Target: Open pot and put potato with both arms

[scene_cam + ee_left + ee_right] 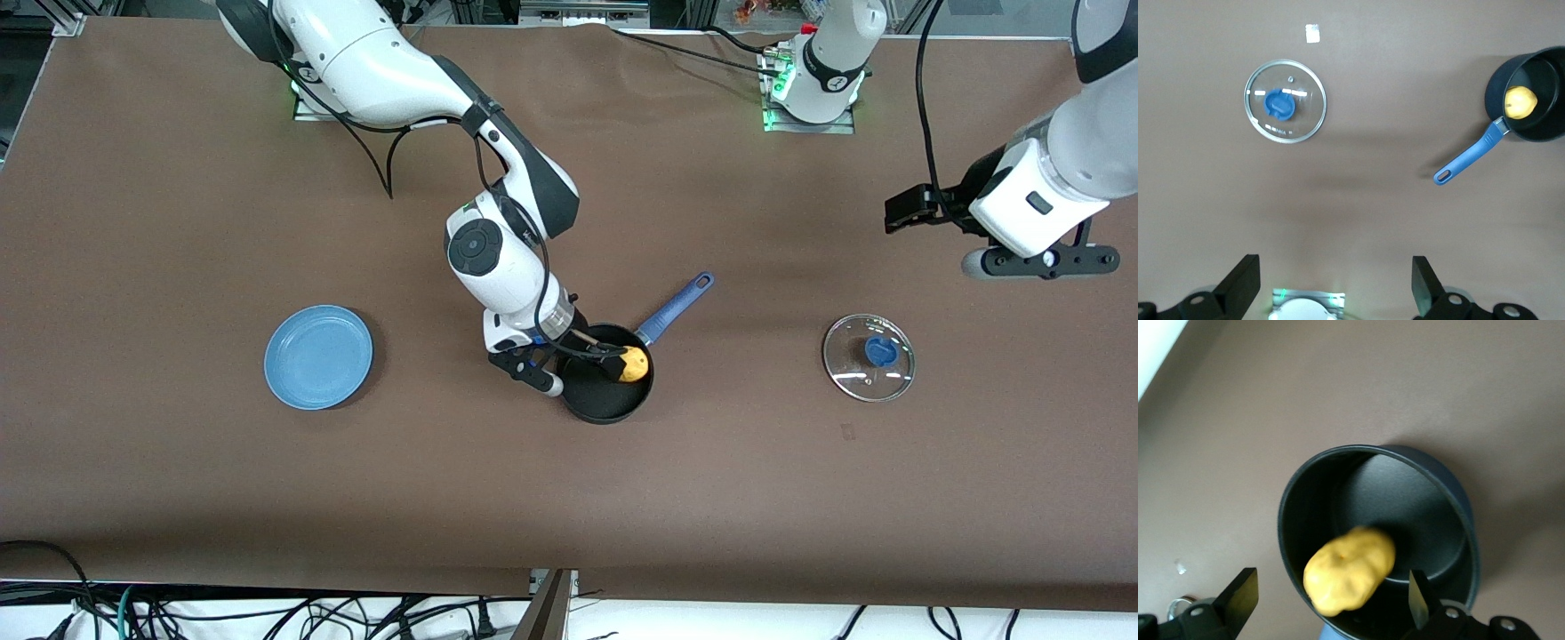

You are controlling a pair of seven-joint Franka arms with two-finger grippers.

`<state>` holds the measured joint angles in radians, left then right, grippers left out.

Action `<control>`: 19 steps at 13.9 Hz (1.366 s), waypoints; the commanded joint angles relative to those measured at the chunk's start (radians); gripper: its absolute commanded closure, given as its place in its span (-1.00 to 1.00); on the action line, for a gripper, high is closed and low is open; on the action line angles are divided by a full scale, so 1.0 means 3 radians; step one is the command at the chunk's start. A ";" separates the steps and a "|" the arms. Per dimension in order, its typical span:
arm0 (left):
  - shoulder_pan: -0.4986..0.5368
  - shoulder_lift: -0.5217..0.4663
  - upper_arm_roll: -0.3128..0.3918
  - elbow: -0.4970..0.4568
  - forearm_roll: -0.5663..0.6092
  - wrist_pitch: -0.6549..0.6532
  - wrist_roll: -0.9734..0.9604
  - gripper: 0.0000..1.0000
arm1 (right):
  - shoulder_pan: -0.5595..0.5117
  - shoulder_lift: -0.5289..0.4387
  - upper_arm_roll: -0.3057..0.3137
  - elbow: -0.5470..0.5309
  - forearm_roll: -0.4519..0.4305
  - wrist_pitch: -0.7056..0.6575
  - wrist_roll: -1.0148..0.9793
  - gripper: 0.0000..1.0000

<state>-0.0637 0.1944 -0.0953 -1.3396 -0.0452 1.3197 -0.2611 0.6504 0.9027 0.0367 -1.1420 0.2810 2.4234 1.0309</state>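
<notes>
The small round black saucepan with the long blue handle (605, 384) stands uncovered near the middle of the brown table (178, 480), and it serves here as the landmark; its glass lid with the blue knob (869, 356) lies flat on the table well apart from the saucepan, toward the left arm's end, so the opening step looks done. The lumpy yellow-orange potato (633, 364) shows inside the saucepan's rim, close to the wall where the handle joins; the right wrist view has it blurred between the fingers, so I cannot tell whether it rests on the bottom or is dropping. The right gripper (594, 354) hangs over the saucepan with its fingers (1239, 592) spread wide and touching nothing; the potato appears released. The left gripper (1038, 260) waits in the air toward the left arm's end of the table, well apart from the saucepan, fingers (1245, 281) parted and empty. A flat round light-blue plate (318, 356) lies toward the right arm's end, well apart from the saucepan, with nothing on it. In my judgement the task is all but finished; what seems left is for the right arm to lift clear.
</notes>
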 commanded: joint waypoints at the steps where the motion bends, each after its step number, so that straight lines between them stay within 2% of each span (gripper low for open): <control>1: -0.0028 0.0042 0.0021 -0.0034 -0.0064 -0.0002 0.0213 -1.00 | -0.0188 -0.0160 0.0016 0.0038 -0.0052 -0.0518 -0.0341 -1.00; 2: -0.0008 0.0063 0.0041 -0.0024 -0.0085 -0.0001 0.0413 -1.00 | -0.0336 -0.0262 0.0016 0.0038 -0.0052 -0.0779 -0.0642 -1.00; 4: -0.0002 0.0083 0.0042 -0.0004 -0.0100 0.0014 0.0405 -1.00 | -0.0582 -0.0457 0.0001 0.0008 -0.0062 -0.1264 -0.1220 -1.00; 6: 0.0028 0.0129 0.0041 0.0022 -0.0100 0.0019 0.0384 -1.00 | -0.0721 -0.0758 -0.0213 -0.0252 -0.0067 -0.1624 -0.1823 -1.00; 7: 0.0033 0.0134 0.0041 0.0047 -0.0095 0.0019 0.0389 -1.00 | -0.0721 -0.1017 -0.0422 -0.0547 -0.0067 -0.1665 -0.2119 -1.00; 10: 0.0018 0.0170 0.0041 0.0109 -0.0080 0.0014 0.0395 -1.00 | -0.0721 -0.1902 -0.0857 -0.1549 -0.0072 -0.1712 -0.2918 -1.00; 12: 0.0023 0.0180 0.0041 0.0129 -0.0080 0.0014 0.0379 -1.00 | -0.0721 -0.2414 -0.1067 -0.1934 -0.0174 -0.2017 -0.3094 -1.00; 14: 0.0018 0.0180 0.0041 0.0134 -0.0085 0.0014 0.0369 -1.00 | -0.0721 -0.2788 -0.1119 -0.2027 -0.0424 -0.2365 -0.3033 -1.00; 16: -0.0002 0.0180 0.0047 0.0134 -0.0070 0.0019 0.0369 -1.00 | -0.0721 -0.3008 -0.1124 -0.2017 -0.0588 -0.2601 -0.2890 -1.00; 19: 0.0008 0.0180 0.0041 0.0134 -0.0069 0.0019 0.0196 -1.00 | -0.0721 -0.3137 -0.1134 -0.1911 -0.0691 -0.2801 -0.2925 -1.00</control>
<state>-0.0585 0.2333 -0.0896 -1.3304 -0.0467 1.3316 -0.1750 0.4218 -0.0156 -0.3011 -1.7058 0.0967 1.5982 0.1432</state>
